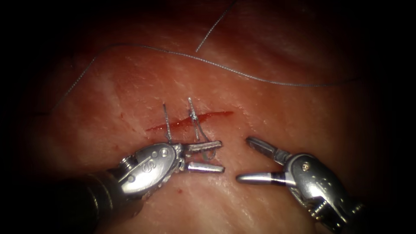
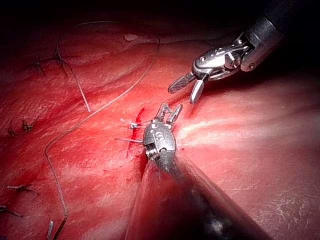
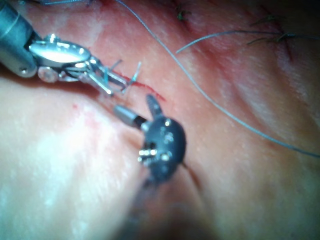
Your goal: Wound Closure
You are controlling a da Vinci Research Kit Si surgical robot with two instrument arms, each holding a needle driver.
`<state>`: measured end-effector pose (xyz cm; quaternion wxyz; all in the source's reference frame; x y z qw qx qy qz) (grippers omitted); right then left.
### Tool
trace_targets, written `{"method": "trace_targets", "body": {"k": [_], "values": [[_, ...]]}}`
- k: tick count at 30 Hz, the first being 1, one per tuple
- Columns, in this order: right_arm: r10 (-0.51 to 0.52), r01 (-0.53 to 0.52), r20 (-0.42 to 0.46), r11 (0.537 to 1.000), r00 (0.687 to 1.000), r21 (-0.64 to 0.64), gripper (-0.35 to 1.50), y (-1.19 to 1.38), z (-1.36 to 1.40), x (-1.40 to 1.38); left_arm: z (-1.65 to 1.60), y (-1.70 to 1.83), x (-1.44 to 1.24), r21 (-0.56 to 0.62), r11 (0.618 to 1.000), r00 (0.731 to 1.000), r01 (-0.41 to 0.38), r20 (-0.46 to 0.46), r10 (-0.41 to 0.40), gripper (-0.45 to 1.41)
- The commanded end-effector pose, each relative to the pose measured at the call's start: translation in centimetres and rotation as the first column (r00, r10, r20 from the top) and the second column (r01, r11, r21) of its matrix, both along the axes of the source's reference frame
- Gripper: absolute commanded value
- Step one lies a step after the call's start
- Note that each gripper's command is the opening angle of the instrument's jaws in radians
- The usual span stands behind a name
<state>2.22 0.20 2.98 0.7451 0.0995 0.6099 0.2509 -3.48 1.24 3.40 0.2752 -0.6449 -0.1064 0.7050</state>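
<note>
The cut (image 1: 190, 119) runs across the tissue (image 1: 303, 130) as a short red slit. Two stitches cross it: one with upright cut ends (image 1: 167, 123) and a knotted one (image 1: 193, 117). The knot's thread tail (image 1: 207, 149) curls down against the upper jaw of my left tool (image 1: 222, 156). That tool lies just on the near side of the cut, open, gripping nothing. My right tool (image 1: 242, 158) faces it from the right, open wide and holding nothing. The left wrist view shows both tools (image 2: 171, 107) (image 2: 182, 95) tip to tip beside the stitches.
A long loose thread (image 1: 216, 65) arcs over the tissue beyond the cut, and a second strand (image 1: 215, 26) runs up and away. Older stitches (image 2: 50, 62) (image 3: 280, 36) sit further off. Red fluid (image 1: 208, 116) fills the slit.
</note>
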Motion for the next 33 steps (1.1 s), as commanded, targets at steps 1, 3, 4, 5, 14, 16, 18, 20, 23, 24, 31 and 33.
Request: {"method": "trace_targets", "body": {"k": [1,3,4,5,14,16,18,20,23,24,31,33], "values": [[-0.002,0.002,0.000,1.000,1.000,-0.002,1.31,0.03,0.07,0.05,0.04,0.01,-0.01,-0.048,0.999,1.000,-0.011,0.001,0.011,-0.45],[-0.004,0.004,0.002,1.000,1.000,-0.002,1.31,0.03,0.08,0.05,0.01,0.03,0.04,-0.056,0.998,1.000,-0.005,-0.006,0.004,-0.45],[-0.004,0.004,0.003,1.000,1.000,-0.003,1.31,0.03,0.09,0.05,-0.01,0.04,0.08,-0.066,0.998,1.000,0.004,-0.010,-0.004,-0.45],[-0.003,0.003,0.003,1.000,1.000,-0.003,1.31,0.03,0.09,0.06,-0.03,0.06,0.12,-0.076,0.997,1.000,0.015,-0.013,-0.016,-0.45],[-0.088,0.087,-0.008,0.988,0.996,-0.126,1.31,0.09,0.27,0.40,-0.10,0.21,0.34,-0.074,0.996,0.998,0.053,-0.016,-0.054,-0.45],[-0.123,0.119,-0.005,0.971,0.992,-0.207,1.31,0.11,0.32,0.54,-0.07,0.25,0.35,-0.073,0.996,0.998,0.054,-0.018,-0.056,-0.45],[-0.139,0.132,-0.006,0.957,0.990,-0.259,1.31,0.16,0.34,0.63,-0.03,0.28,0.35,-0.073,0.996,0.998,0.057,-0.016,-0.058,-0.45],[-0.138,0.133,0.003,0.951,0.990,-0.280,1.31,0.22,0.37,0.72,0.02,0.32,0.36,-0.072,0.996,0.998,0.057,-0.016,-0.058,-0.45],[-0.136,0.131,0.003,0.951,0.991,-0.280,1.31,0.29,0.42,0.83,0.08,0.39,0.38,-0.071,0.996,0.998,0.060,-0.015,-0.061,-0.45],[-0.130,0.128,0.009,0.950,0.991,-0.285,1.31,0.31,0.42,0.85,0.10,0.41,0.39,-0.065,0.996,0.998,0.057,-0.009,-0.058,-0.45],[-0.085,0.090,0.030,0.941,0.996,-0.325,1.31,0.46,0.31,0.88,0.21,0.53,0.45,-0.056,0.997,0.998,0.059,-0.005,-0.059,-0.45],[-0.081,0.088,0.035,0.940,0.996,-0.328,1.31,0.48,0.29,0.91,0.22,0.56,0.46,-0.055,0.997,0.998,0.058,-0.005,-0.059,-0.45]]}}
